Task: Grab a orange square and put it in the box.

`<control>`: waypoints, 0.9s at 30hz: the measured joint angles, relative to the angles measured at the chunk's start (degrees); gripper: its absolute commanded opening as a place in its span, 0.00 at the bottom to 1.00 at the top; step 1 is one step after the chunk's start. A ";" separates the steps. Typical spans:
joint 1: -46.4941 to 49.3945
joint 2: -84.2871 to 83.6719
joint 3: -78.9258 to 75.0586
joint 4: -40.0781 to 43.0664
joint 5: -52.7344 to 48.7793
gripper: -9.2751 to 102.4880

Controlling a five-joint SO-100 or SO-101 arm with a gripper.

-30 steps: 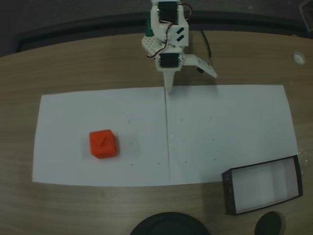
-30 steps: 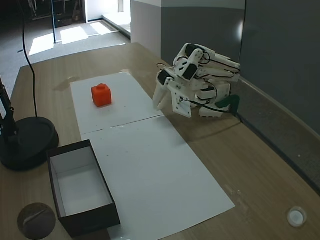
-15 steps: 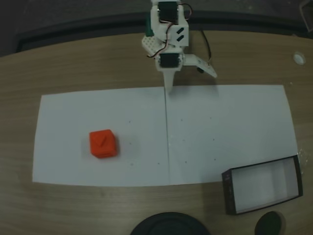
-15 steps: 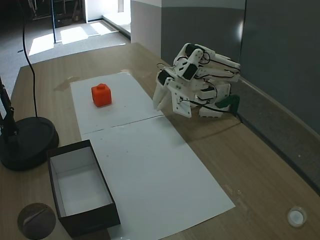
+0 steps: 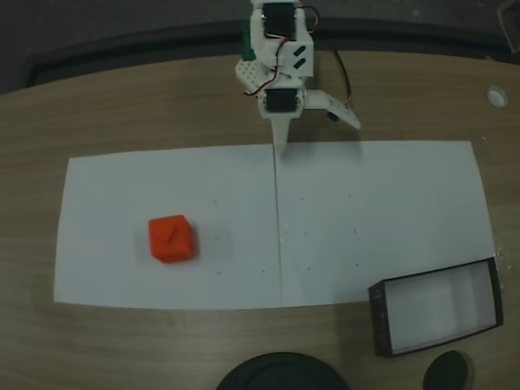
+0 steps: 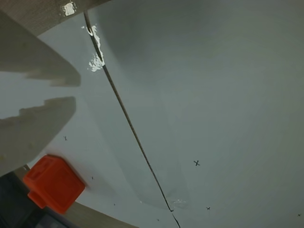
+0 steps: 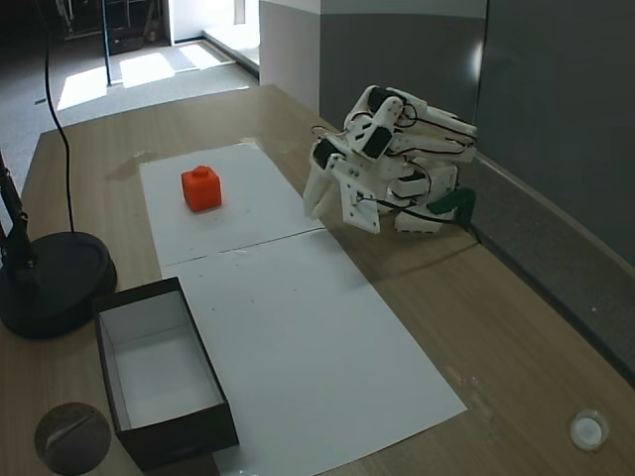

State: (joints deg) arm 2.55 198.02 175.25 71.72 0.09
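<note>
Small bright orange-red cube with rounded edges (image 5: pixel 171 238), on left half of white paper sheet (image 5: pixel 382 211), well apart from everything else. White two-finger gripper (image 5: pixel 280 143), folded at the far table (image 5: pixel 146 106) edge above the paper's centre seam; jaws appear nearly pressed together, gap between tips slight in wrist view (image 6: pixel 71 88). Shallow rectangular box with thin black walls and white inside (image 5: pixel 437 306), at right near corner of paper, empty. Step in hand, by judgement: reach to cube. Best done with jaws spread first, lowered squarely over opposite flat faces. Open paper between cube and box; round black base (image 5: pixel 280 372) at near edge to avoid.
</note>
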 measured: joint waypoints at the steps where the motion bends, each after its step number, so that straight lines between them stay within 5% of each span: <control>1: 0.44 0.00 -0.09 -2.20 0.00 0.12; 8: 12.39 0.00 -0.97 -16.79 0.09 0.39; 13: 23.64 -0.09 -10.63 -21.88 6.06 0.39; 18: 22.32 -1.76 -20.04 -21.88 7.03 0.40; 27: 21.18 -36.47 -34.54 -21.62 9.67 0.44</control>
State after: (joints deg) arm 23.73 161.54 140.71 50.10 9.76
